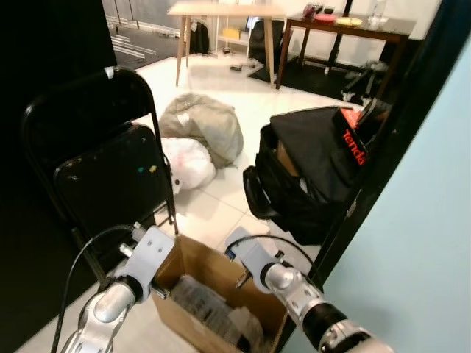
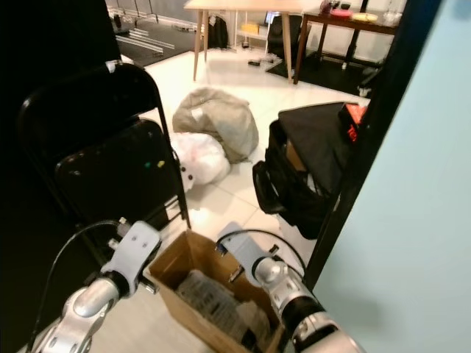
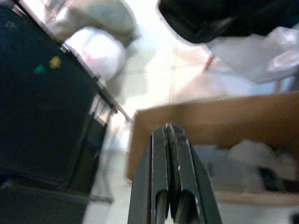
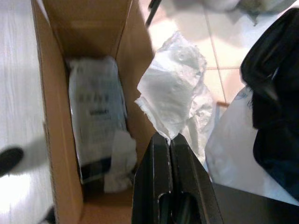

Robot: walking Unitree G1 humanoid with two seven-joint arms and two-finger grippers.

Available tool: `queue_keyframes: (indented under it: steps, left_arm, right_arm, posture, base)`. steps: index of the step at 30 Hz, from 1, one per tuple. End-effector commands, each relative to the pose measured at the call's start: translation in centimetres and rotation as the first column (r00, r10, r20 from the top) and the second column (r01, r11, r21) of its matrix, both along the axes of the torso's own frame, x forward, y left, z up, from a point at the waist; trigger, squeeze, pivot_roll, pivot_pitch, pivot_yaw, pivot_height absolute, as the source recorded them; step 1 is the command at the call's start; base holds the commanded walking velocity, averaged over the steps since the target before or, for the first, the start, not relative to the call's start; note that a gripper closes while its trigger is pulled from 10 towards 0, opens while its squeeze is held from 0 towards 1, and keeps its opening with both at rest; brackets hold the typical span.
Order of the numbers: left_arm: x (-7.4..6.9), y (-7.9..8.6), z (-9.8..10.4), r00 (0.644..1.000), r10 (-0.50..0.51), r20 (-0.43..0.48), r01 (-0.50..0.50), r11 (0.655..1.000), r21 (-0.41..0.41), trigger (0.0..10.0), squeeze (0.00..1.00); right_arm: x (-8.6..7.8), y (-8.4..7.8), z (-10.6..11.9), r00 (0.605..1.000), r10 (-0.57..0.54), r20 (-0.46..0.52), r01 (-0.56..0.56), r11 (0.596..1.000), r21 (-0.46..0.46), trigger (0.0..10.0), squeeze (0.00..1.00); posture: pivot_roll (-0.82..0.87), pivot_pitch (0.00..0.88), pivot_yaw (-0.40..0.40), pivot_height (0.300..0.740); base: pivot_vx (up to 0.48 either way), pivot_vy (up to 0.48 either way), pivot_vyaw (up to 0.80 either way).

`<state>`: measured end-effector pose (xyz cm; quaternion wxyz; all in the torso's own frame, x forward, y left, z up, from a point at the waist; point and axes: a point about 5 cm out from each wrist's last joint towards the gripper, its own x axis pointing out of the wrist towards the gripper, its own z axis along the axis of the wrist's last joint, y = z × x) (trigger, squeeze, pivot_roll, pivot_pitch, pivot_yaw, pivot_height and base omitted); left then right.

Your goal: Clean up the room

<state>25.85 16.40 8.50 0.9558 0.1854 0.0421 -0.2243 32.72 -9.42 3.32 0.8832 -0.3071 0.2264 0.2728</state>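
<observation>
Pale tiled floor (brightly lit), a black folding chair at left, a light wooden desk and a dark desk beyond, pale blue wall at right.

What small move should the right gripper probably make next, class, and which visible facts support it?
Probably shift over the cardboard box and release. The right gripper is shut on a crumpled white tissue, which hangs just beside the box wall, above the floor, while packaging already lies inside the box.
</observation>
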Motion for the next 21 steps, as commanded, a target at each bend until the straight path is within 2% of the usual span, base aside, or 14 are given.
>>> queue_keyframes:
  steps: [1, 2, 5, 10, 11, 12, 14, 17, 21]
  left_arm:
    - [-1.1, -0.7, 0.6, 0.996, -0.091, 0.005, 0.092, 0.995, -0.034, 10.0, 0.0]
    - [-1.1, -0.7, 0.6, 0.996, -0.091, 0.005, 0.092, 0.995, -0.034, 10.0, 0.0]
    - [-2.3, -1.2, 1.4, 0.99, -0.139, 0.016, 0.14, 0.987, -0.079, 10.0, 0.0]
    - [-3.4, -1.7, 2.1, 0.984, -0.178, 0.025, 0.18, 0.977, -0.117, 10.0, 0.0]
    - [-4.0, -2.2, 2.4, 0.977, -0.214, 0.02, 0.215, 0.968, -0.134, 10.0, 0.0]
    - [-4.0, -2.2, 2.4, 0.977, -0.214, 0.02, 0.215, 0.968, -0.134, 10.0, 0.0]
    - [-5.1, -3.1, 2.3, 0.953, -0.304, -0.008, 0.3, 0.945, -0.129, 10.0, 0.0]
    - [-5.6, -3.4, 1.9, 0.933, -0.357, -0.035, 0.352, 0.93, -0.108, 10.0, 0.0]
    - [-5.8, -3.4, 1.7, 0.927, -0.372, -0.045, 0.367, 0.926, -0.093, 10.0, 0.0]
  right_arm:
    - [-0.1, -0.5, -0.3, 1.0, 0.026, 0.001, -0.026, 0.998, -0.058, 10.0, 0.0]
    - [-0.1, -0.5, -0.3, 1.0, 0.026, 0.001, -0.026, 0.998, -0.058, 10.0, 0.0]
    - [0.3, -0.8, 0.0, 1.0, 0.028, 0.012, -0.027, 0.997, -0.075, 10.0, 0.0]
    - [0.4, -1.0, 0.0, 0.999, 0.042, 0.016, -0.04, 0.994, -0.105, 10.0, 0.0]
    - [0.4, -1.2, 0.0, 0.999, 0.043, 0.015, -0.041, 0.992, -0.116, 10.0, 0.0]
    - [0.4, -1.2, 0.0, 0.999, 0.043, 0.015, -0.041, 0.992, -0.116, 10.0, 0.0]
    - [0.4, -1.2, -0.1, 0.999, 0.049, 0.004, -0.048, 0.99, -0.13, 10.0, 0.0]
    - [0.5, -1.0, 0.0, 0.998, 0.06, 0.004, -0.059, 0.988, -0.14, 10.0, 0.0]
    - [0.6, -0.9, 0.1, 0.998, 0.062, 0.007, -0.061, 0.988, -0.143, 10.0, 0.0]
  posture:
    - [0.07, 0.264, -0.071, 0.74]
    - [0.07, 0.264, -0.071, 0.74]
    - [0.09, 0.334, -0.069, 0.74]
    - [0.09, 0.355, -0.056, 0.74]
    - [0.09, 0.348, -0.053, 0.74]
    - [0.09, 0.348, -0.053, 0.74]
    - [0.1, 0.339, -0.052, 0.74]
    - [0.1, 0.345, -0.061, 0.74]
    - [0.1, 0.343, -0.065, 0.74]
  base:
    - [0.0, 0.0, 0.0]
    - [0.0, 0.0, 0.0]
    - [0.0, 0.0, 0.0]
    - [0.0, 0.0, 0.0]
    - [0.0, 0.0, 0.0]
    - [0.0, 0.0, 0.0]
    - [0.0, 0.0, 0.0]
    - [0.0, 0.0, 0.0]
    - [0.0, 0.0, 0.0]
